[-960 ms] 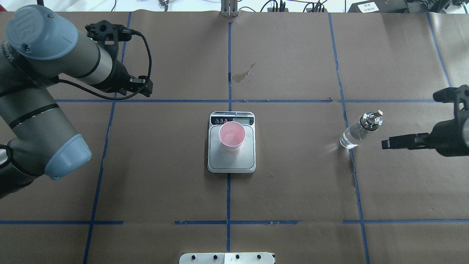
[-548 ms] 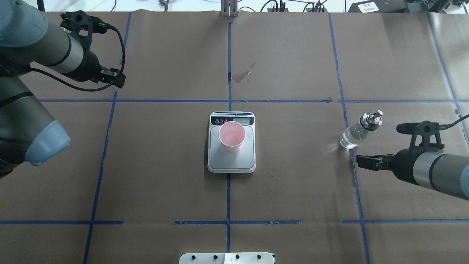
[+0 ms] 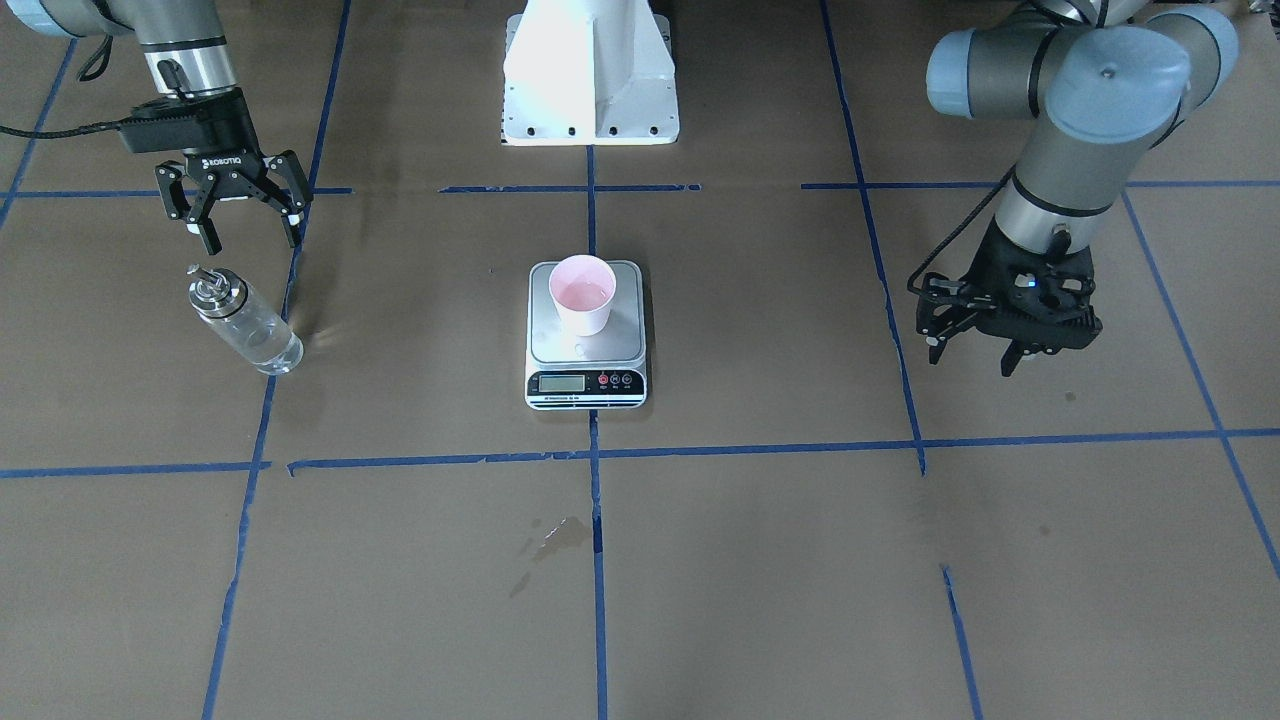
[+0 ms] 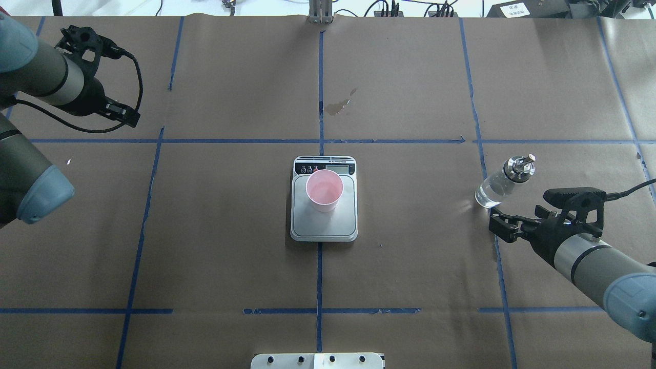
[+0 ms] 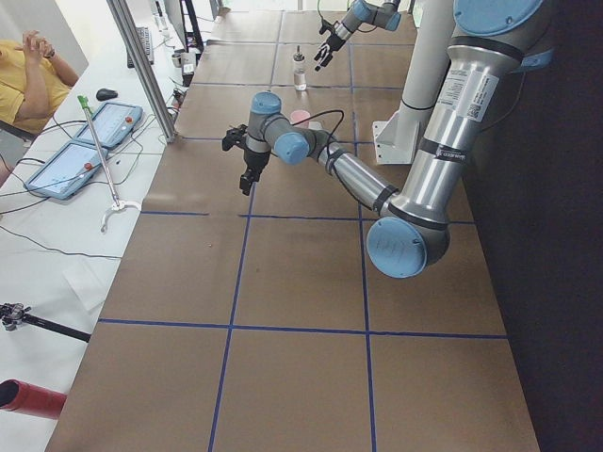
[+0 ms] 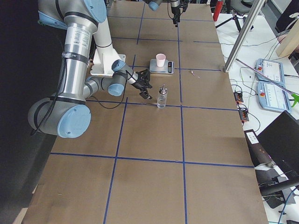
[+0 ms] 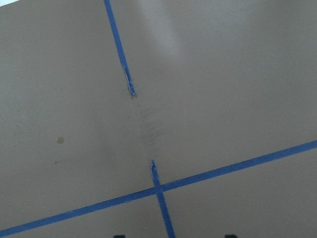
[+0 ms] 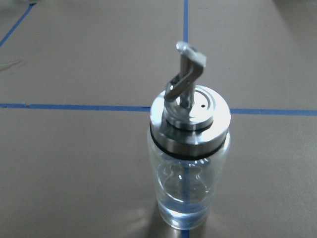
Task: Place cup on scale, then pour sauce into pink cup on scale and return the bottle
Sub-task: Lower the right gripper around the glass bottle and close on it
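While your right tool (image 3: 254,240) is hovering spread just short of the bottle (image 3: 247,327), the cup (image 3: 583,293) is sitting on the scale (image 3: 586,345), well off to its side; your left tool (image 3: 970,360) is hanging spread too.

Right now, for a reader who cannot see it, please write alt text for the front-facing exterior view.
A pink cup stands on a small scale at the middle of a brown table. At the view's left the open right gripper hovers close to an upright glass bottle, not touching it; at the right the open left gripper hangs above the table.
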Motion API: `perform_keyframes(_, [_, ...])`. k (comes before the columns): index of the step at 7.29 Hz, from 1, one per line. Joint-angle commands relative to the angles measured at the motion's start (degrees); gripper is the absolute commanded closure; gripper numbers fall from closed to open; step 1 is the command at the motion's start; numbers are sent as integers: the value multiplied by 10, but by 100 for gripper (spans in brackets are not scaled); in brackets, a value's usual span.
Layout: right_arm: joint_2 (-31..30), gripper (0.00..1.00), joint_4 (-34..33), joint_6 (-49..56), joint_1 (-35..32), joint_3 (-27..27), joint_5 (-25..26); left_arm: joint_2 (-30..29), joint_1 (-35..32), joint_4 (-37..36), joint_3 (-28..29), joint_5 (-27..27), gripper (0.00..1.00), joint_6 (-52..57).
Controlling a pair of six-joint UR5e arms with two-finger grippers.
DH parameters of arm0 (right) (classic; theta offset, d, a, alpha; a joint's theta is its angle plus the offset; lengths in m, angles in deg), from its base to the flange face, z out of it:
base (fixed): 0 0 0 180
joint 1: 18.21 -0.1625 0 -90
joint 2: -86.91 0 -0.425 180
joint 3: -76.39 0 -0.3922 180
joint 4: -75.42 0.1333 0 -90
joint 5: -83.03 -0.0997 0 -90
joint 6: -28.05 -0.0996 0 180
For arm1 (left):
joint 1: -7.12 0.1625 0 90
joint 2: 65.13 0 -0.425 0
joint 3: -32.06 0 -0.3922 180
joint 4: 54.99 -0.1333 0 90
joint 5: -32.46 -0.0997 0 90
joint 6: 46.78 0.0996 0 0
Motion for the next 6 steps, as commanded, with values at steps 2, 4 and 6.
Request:
perform_keyframes(2, [3,0,7,-25,53,37,106,23,-14,50,37,39,21,15])
perform_keyframes(4, [29,0,79,-19,70,96,170,23,-16,51,36,42,20,15])
perform_keyframes(6, [36,0,107,-13,70,116,182,24,-16,51,30,41,19,15])
